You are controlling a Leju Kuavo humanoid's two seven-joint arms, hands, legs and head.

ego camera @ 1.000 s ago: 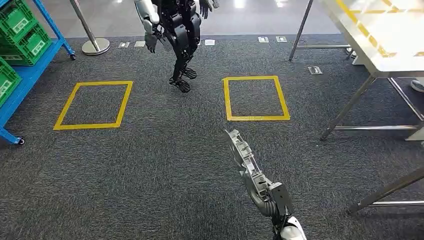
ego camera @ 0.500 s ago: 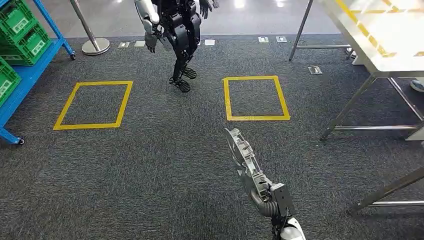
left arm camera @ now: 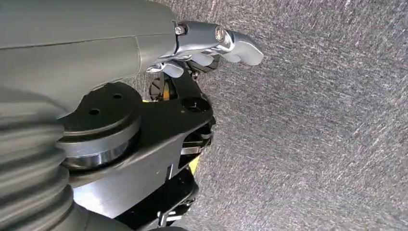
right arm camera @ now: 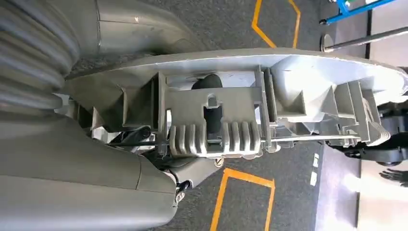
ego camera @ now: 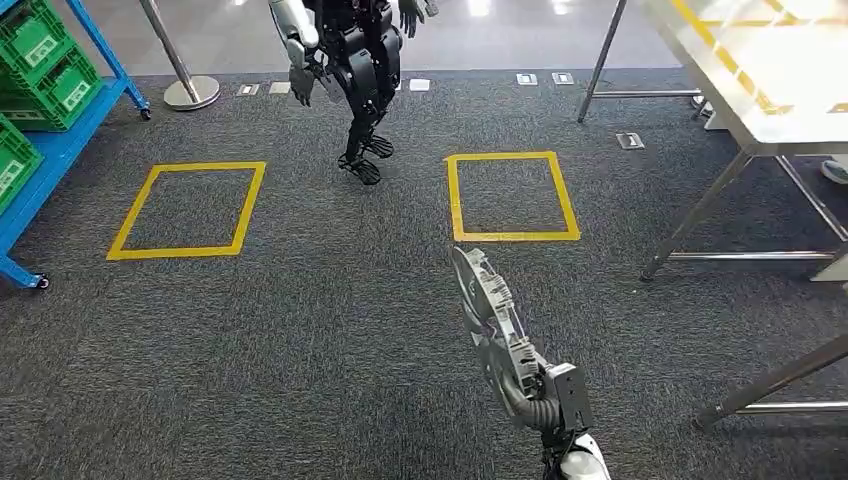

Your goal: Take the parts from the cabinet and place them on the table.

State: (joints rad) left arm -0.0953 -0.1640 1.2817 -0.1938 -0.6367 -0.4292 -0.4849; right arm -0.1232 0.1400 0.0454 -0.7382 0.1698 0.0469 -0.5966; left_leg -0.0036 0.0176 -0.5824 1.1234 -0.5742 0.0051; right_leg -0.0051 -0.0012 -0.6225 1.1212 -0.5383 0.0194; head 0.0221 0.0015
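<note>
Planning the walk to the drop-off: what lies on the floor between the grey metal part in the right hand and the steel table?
Head view: bare dark carpet separates the grey ribbed metal part from the steel table; its legs stand there.

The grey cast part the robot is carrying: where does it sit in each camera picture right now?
Head view: the grey part rises from the right robot hand, lower centre-right.
Right wrist view: it spans the picture's middle.
Left wrist view: not in it.
Shared landmark: the yellow floor square, also behind the part in the right wrist view.
</note>
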